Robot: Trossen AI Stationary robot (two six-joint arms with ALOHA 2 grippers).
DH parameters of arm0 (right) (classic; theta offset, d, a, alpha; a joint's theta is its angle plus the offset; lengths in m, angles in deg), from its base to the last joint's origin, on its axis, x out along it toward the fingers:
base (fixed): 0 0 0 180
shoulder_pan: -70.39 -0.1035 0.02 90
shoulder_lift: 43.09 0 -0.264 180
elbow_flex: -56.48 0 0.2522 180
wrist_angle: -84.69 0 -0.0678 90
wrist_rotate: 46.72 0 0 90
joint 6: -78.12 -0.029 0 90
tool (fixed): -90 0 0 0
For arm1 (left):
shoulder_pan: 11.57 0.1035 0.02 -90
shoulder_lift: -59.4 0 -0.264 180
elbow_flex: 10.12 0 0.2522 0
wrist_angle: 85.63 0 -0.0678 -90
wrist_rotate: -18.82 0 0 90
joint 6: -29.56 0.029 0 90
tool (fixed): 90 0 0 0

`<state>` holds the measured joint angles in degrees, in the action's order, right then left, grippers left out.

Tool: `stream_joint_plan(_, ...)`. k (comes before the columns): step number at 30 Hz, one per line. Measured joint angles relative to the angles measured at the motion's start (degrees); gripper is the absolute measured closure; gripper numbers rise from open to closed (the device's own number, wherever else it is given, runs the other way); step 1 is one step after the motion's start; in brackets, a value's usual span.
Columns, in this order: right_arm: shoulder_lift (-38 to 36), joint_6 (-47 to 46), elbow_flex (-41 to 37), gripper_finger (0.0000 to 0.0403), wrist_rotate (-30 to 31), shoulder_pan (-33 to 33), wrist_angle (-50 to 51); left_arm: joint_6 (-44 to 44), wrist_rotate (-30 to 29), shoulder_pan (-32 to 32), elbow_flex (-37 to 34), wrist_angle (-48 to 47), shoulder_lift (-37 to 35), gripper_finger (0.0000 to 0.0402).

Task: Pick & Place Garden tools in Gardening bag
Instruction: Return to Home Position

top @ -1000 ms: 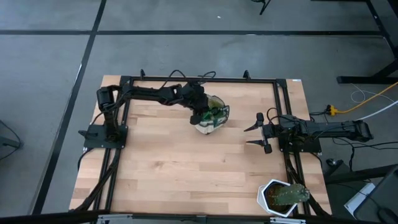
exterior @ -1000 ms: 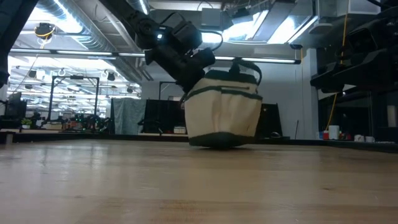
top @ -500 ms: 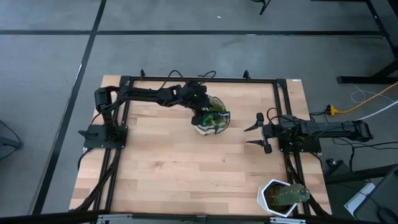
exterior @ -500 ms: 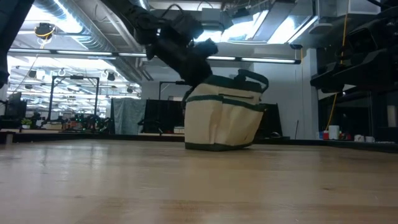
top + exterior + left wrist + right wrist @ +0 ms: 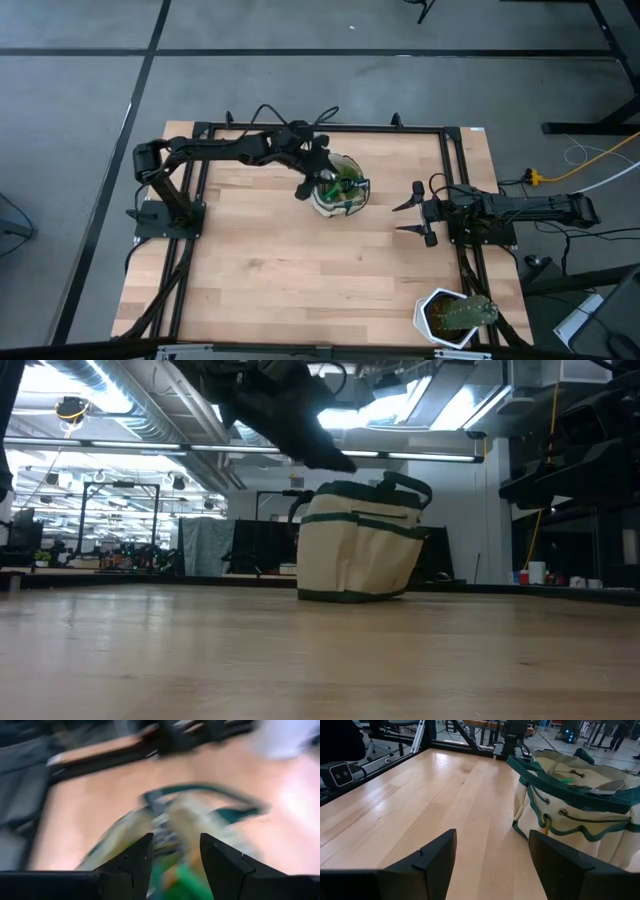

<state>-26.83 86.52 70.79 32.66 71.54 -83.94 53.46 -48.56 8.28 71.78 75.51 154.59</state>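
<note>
My left gripper [image 5: 171, 855] has lifted off the gardening bag [image 5: 358, 552], its fingers spread and empty. The bag now stands level at the far middle of the table [image 5: 300, 280], with the trowel blade [image 5: 607, 786] inside. The right gripper [image 5: 401, 219] waits, also spread. I think only homing remains.

Light wood-plank table [image 5: 300, 270] edged by a black metal frame [image 5: 420, 128]. Small tan-and-cream fabric tote bag with dark green trim [image 5: 340, 195] stands upright on the boards near the middle of the far edge, base flat on the wood in the low view. White pot with a green plant [image 5: 452, 316] sits at the front corner on the right arm's side, well apart from the bag.
</note>
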Motion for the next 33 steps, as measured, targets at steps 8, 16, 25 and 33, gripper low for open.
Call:
stream_joint_plan(8, 0.0, 0.0, 0.0, 0.0153, 0.02, 0.02, 0.0, 2.86, 27.45, 2.51, -1.1, 0.5, -0.21, 0.0247)
stream_joint_plan(16, 0.0, 0.0, 0.0, 0.0153, 0.0, 0.02, 0.0, -4.36, 25.99, 4.02, -11.72, 14.63, -0.19, 0.0245)
stream_joint_plan(25, 0.01, 0.0, 0.01, 0.0153, 0.01, 0.02, 0.01, -5.42, 7.4, -1.84, -18.11, 23.78, -1.12, 0.0246)
stream_joint_plan(33, 0.0, 0.0, 0.01, 0.0153, 0.0, 0.0, 0.0, -5.5, 2.12, -6.06, -25.23, 25.74, -12.02, 0.0248)
